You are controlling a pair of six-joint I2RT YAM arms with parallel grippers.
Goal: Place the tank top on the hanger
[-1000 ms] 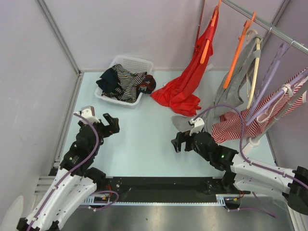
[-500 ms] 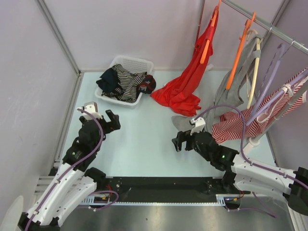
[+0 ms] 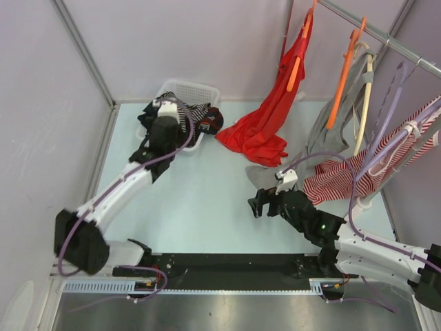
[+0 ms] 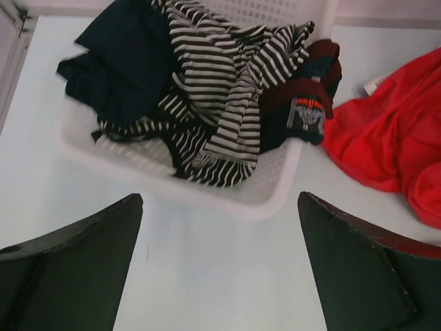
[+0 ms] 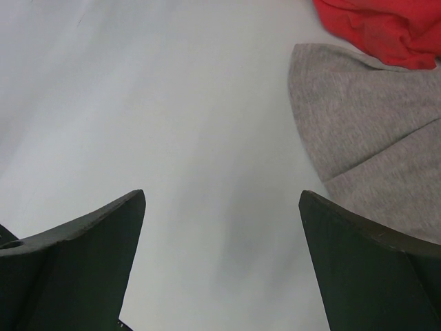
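Observation:
The black-and-white striped tank top (image 4: pixel 220 89) lies crumpled in a white basket (image 4: pixel 275 200) at the back left of the table, also seen from above as the tank top (image 3: pixel 187 114). My left gripper (image 4: pixel 220 198) hovers open just in front of the basket's near rim, with nothing between its fingers. The bare orange hanger (image 3: pixel 342 72) hangs on the rail at the back right. My right gripper (image 3: pixel 258 202) stands open and empty over the table, right of centre, beside a grey garment (image 5: pixel 365 138).
In the basket also lie a dark navy garment (image 4: pixel 124 62) and a maroon one (image 4: pixel 303 103). A red garment (image 3: pixel 265 127) drapes from another orange hanger onto the table. Lilac hangers (image 3: pixel 386 117) and a red-and-white striped garment (image 3: pixel 344 179) crowd the right side.
My left arm has swung forward from the near left to the basket, its gripper still open. The right arm has barely moved.

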